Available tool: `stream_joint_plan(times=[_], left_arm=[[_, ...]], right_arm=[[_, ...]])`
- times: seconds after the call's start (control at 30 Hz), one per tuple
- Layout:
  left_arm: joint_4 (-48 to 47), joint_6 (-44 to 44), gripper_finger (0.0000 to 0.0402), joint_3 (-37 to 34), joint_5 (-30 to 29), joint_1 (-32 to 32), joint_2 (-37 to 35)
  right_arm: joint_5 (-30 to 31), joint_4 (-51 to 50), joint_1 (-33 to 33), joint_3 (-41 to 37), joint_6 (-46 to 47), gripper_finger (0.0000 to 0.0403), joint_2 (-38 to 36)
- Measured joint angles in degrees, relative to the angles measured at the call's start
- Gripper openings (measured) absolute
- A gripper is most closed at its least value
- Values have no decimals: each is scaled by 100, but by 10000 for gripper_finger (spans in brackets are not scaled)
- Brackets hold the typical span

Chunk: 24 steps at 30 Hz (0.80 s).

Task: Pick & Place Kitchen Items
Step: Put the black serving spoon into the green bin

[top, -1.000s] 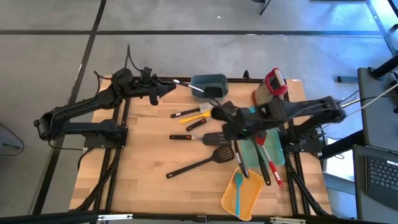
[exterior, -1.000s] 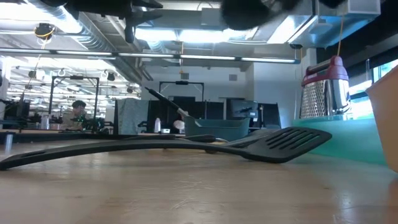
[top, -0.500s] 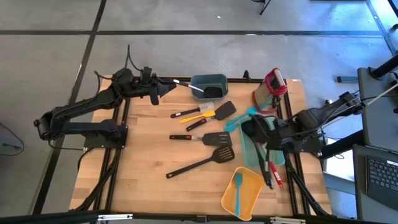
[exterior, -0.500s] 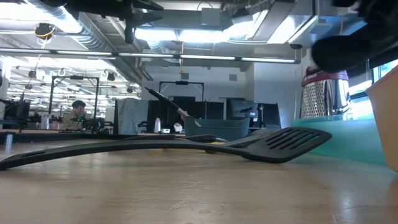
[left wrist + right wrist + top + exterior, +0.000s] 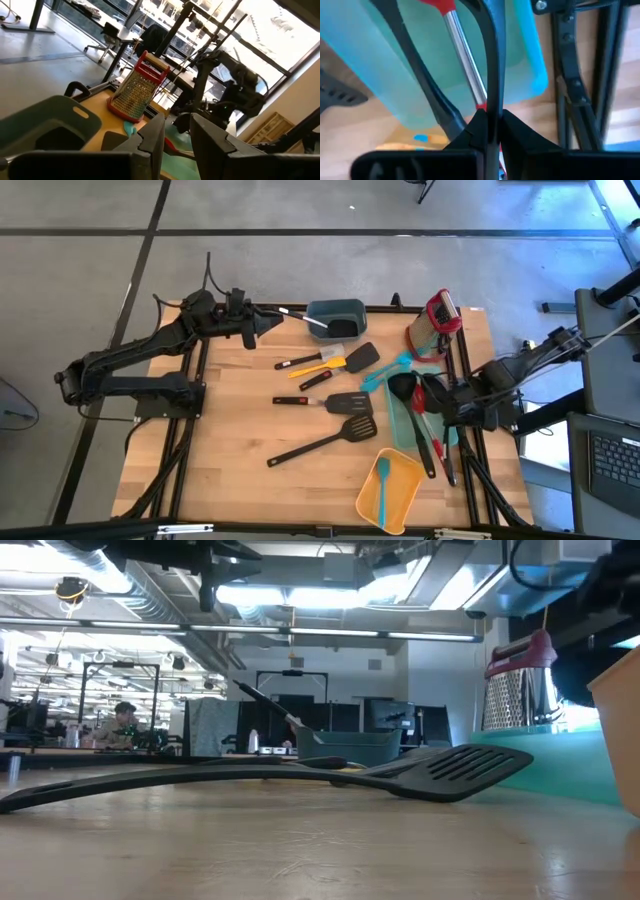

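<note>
From overhead we are looking straight down on the whole wooden table [image 5: 240,420] and both arms. At table-top height we are looking level across it, very near a black slotted turner [image 5: 455,768]. The left wrist camera is facing the red-topped metal grater [image 5: 137,85], shared with both; the right wrist camera is sitting close above the translucent teal tray [image 5: 380,55].

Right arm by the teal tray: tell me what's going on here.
The right gripper is shut on a black utensil handle over the teal tray, which already holds several utensils. The left gripper waits near the grey bin. More utensils lie loose on the wooden table.
</note>
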Motion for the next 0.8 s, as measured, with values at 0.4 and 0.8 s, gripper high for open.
stream_joint_plan(times=[0.4,0.8], left_arm=[[2,-63,86,0,-16,0,1],[3,-70,86,0,-18,0,1]], right_arm=[[-500,751,-342,-1282,-301,28,-213],[-431,542,-792,-1390,-801,28,-213]])
